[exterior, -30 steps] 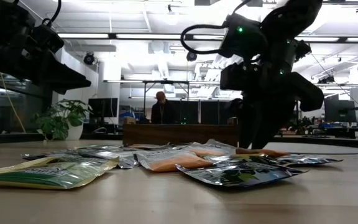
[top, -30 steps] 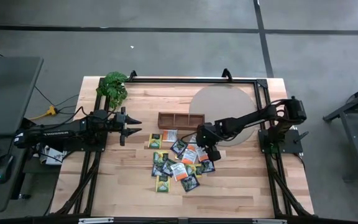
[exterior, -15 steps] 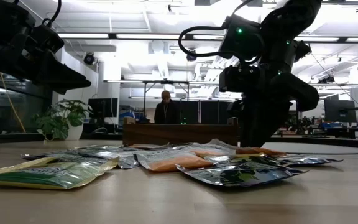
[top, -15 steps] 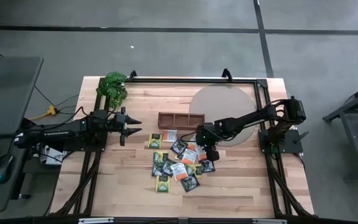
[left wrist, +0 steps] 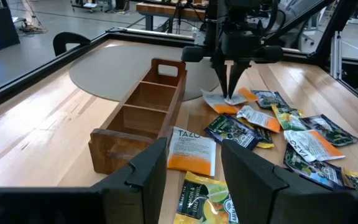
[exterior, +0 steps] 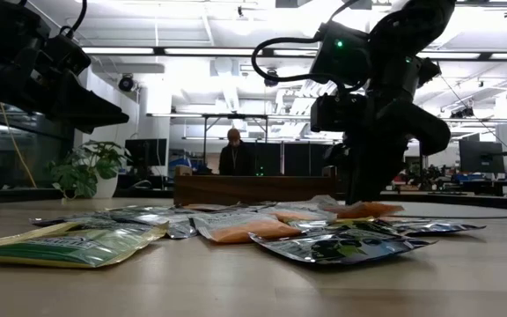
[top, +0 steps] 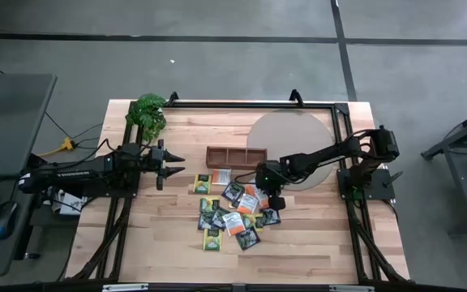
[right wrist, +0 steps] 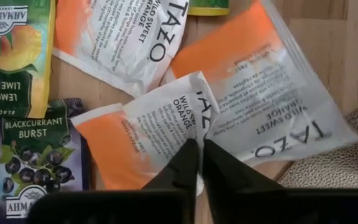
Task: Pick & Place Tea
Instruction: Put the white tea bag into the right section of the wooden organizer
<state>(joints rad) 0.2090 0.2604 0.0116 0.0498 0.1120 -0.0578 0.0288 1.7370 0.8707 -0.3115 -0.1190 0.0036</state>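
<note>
Several tea sachets (top: 233, 211) lie in a loose pile on the wooden table, just on the near side of the brown three-compartment tray (top: 235, 156). My right gripper (top: 267, 193) stands over the pile's right part, shut on an orange-white sachet (right wrist: 148, 134). A second, larger orange-white sachet (right wrist: 272, 106) lies partly under the first. My left gripper (top: 173, 165) hovers open above the table, to the left of the tray; its wrist view shows nothing between its fingers (left wrist: 148, 177). My right gripper pinches the orange-white sachet at its edge (right wrist: 178, 138) between its two fingers. The fingers (left wrist: 229, 84) come from above, pointing down. The sachet rests on the other sachets, its held end (exterior: 366, 209) tipped slightly up.
A round grey mat (top: 292, 150) lies at the table's far right, beside the tray. A leafy plant (top: 147, 113) stands at the far left corner. A black frame (top: 250, 104) runs along the far edge. A person (exterior: 233, 151) stands in the room beyond the table.
My right gripper has shut on the orange-white sachet and shifted slightly toward the table's left. The sachet still lies on the pile. My left arm has kept still.
</note>
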